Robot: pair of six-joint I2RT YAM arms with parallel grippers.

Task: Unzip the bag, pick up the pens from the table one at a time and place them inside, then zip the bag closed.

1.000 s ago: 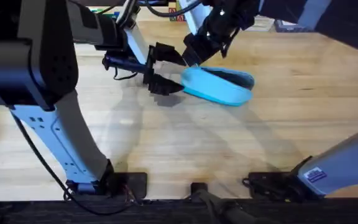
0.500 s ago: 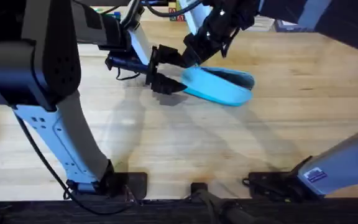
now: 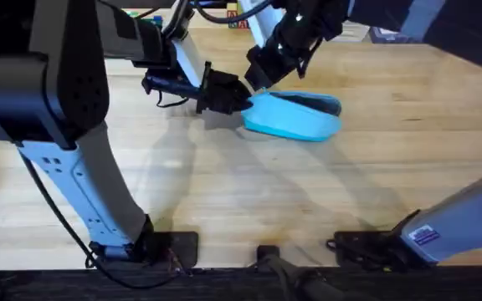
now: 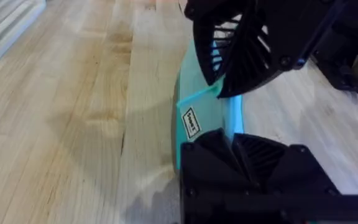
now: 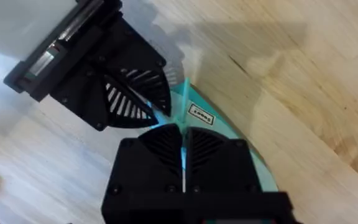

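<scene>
The light blue bag [image 3: 299,124] lies on the table [image 3: 224,201] at the back middle, a dark strip showing along its far edge. My left gripper [image 3: 238,99] is shut on the bag's left end. My right gripper [image 3: 256,81] comes from behind and is shut on the same end, just above the left one. In the left wrist view my own gripper [image 4: 234,146] pinches the bag [image 4: 201,118], with the right gripper [image 4: 225,87] clamped on the fabric just beyond. In the right wrist view my gripper [image 5: 183,138] holds the bag's [image 5: 211,124] edge beside a white label. The pens are out of view.
Small coloured items [image 3: 237,21] and a dark object [image 3: 383,35] sit along the table's back edge. A white slatted rack [image 4: 5,22] stands off to one side in the left wrist view. Bare wood stretches across the front half of the table.
My left gripper, open a second ago, has shut on the bag's left end. The right gripper has stayed clamped in place.
</scene>
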